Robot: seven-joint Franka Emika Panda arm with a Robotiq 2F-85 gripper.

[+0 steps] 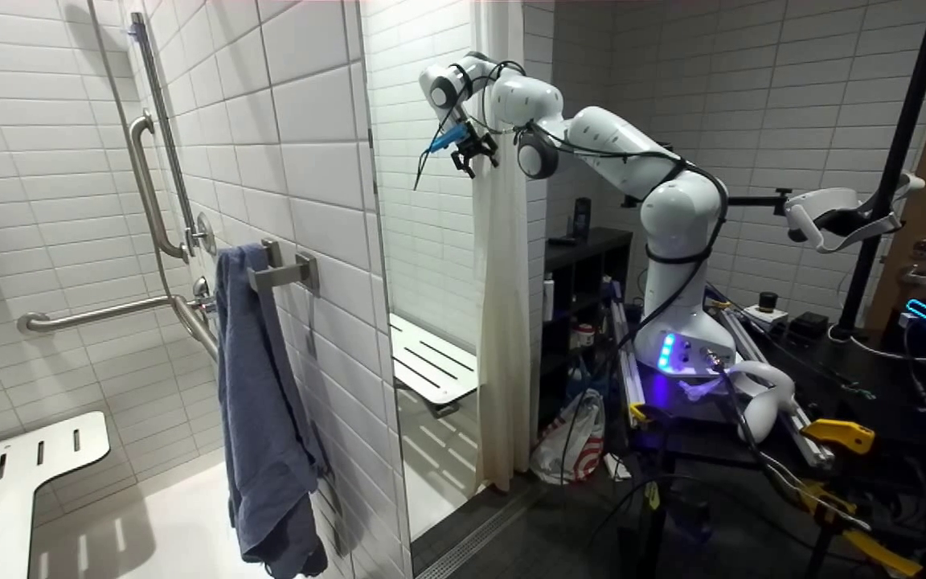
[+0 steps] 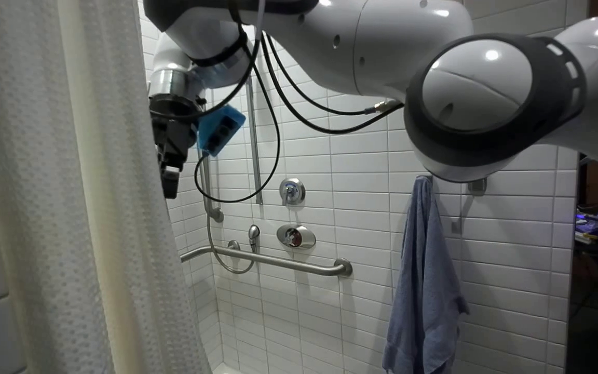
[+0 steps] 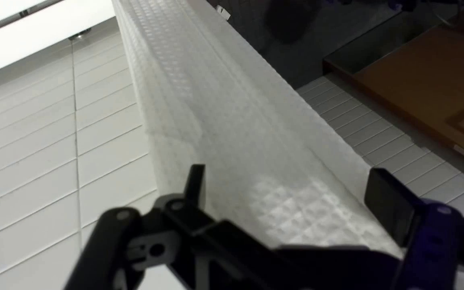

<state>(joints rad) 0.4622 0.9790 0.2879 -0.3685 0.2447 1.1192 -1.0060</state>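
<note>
Cream-white and waffled, the curtain (image 3: pixel 232 100) hangs in long folds right by the gripper (image 3: pixel 290 187) and falls almost to the floor (image 1: pixel 543 523). From where I stand, the gripper's fingers (image 3: pixel 393 205) are spread wide — the wrist view shows the curtain filling most of the space between them, one finger near each of its edges. Whether either one brushes it, I can't tell. In an exterior view the curtain hides part of the gripper, and a blue block (image 2: pixel 221 130) sticks out at its side. Black cables (image 2: pixel 328 132) sag beneath the arm (image 2: pixel 330 52), which reaches across high up, white and thick-jointed.

Near the curtain's foot, a white bag (image 1: pixel 571 442) with red print slumps just beside a black shelf (image 1: pixel 592 248). Across from the curtain, a blue towel (image 2: pixel 423 285) hangs against the tiled wall (image 2: pixel 517 291), plain to see in both exterior views. Along that wall sit a round valve (image 2: pixel 292 192), an oval valve (image 2: pixel 296 237) under it and, lower again, a steel bar (image 2: pixel 288 263). Low down, well apart from the towel, is a white bench (image 1: pixel 9 482) with slots cut through it.

Farther off, at the arm's base (image 1: pixel 684 326), blue lights (image 1: pixel 666 351) glow. Behind it a white headset (image 1: pixel 825 199) sits near a tall black pole (image 1: pixel 903 145) — over in the darker end of the room. Off past the curtain's right edge, the wrist view picks up a brown door (image 3: pixel 429 80).
</note>
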